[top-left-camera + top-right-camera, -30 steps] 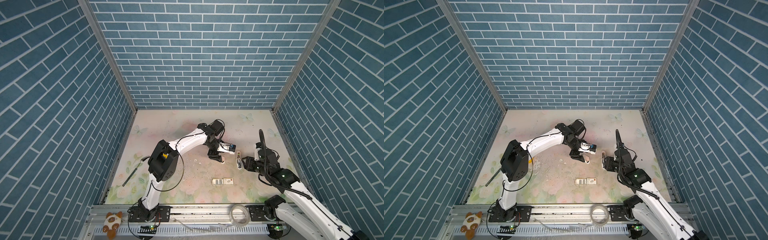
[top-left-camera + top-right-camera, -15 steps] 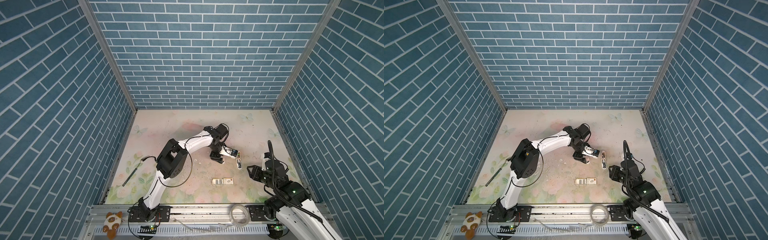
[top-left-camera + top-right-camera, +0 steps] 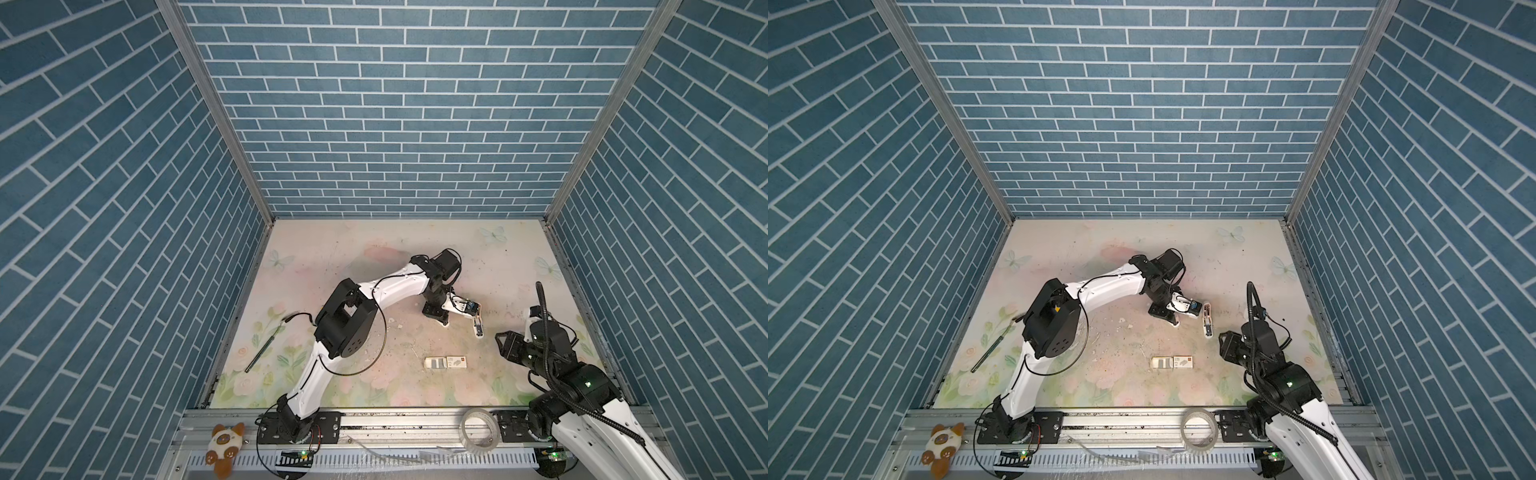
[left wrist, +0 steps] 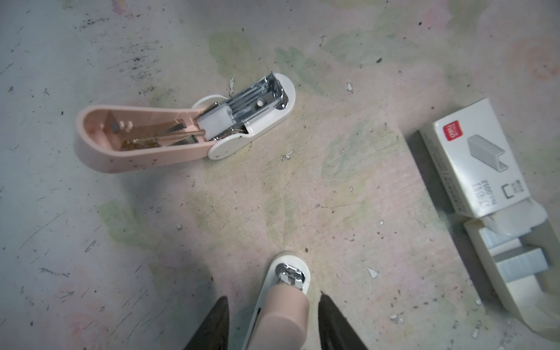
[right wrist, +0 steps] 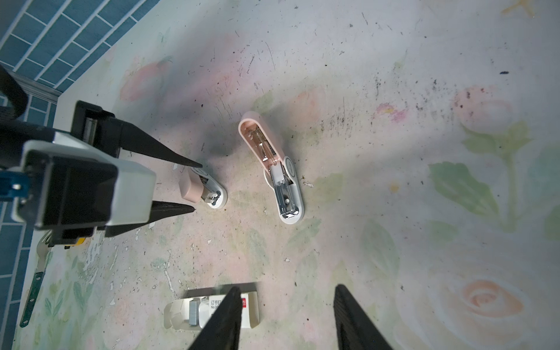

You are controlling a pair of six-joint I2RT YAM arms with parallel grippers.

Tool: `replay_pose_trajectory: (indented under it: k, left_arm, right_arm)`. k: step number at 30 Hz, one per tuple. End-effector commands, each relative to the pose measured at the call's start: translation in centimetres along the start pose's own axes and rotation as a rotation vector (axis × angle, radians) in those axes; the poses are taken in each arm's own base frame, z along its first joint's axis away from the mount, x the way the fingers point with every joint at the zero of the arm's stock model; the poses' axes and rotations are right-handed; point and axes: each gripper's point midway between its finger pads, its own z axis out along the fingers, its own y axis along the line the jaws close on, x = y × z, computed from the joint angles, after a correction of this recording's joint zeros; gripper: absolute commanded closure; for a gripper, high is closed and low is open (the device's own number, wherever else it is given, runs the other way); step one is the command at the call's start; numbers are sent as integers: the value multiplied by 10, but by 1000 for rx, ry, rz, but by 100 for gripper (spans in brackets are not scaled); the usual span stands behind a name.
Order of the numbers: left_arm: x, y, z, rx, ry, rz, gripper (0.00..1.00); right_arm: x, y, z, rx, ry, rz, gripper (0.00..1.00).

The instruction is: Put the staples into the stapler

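Scuffed floral mat (image 3: 374,249), blue brick walls. Left gripper (image 4: 273,297) straddles the closed stapler (image 4: 285,312), jaws apart with gaps either side, no clamp yet. Beyond its tips lies the open stapler (image 4: 188,133), magazine exposed. Off to one side is the carton (image 4: 472,157), tray out, staples (image 4: 515,263) showing. Right gripper (image 5: 288,287) is spread and empty to the right of the carton. Likely step: securing a stapler. Next calls for pinching out one strip.

1. A robotics lab test cell: blue brick-patterned wall panels (image 3: 415,124), framed by grey metal corner posts (image 3: 216,112), box in a floral-printed table (image 3: 353,257).
2. Two white-and-black robot arms (image 3: 395,286) are mounted on a slotted aluminium rail (image 3: 395,419) along the table's front edge.
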Motion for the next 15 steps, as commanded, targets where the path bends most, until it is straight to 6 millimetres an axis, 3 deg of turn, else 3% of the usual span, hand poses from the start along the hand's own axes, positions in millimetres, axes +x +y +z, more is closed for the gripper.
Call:
replay_pose_trajectory:
  k: [1,6,15]
  left_arm:
    - [8,-9,14,36,29,5,55]
    - [11,-9,16,35,44,6,60]
    - [9,-10,12,33,43,1,83]
  right_arm:
    - [3,-9,1,34,-4,28,50]
    - [3,-9,2,35,-3,29,51]
    - [2,-8,3,31,-3,27,53]
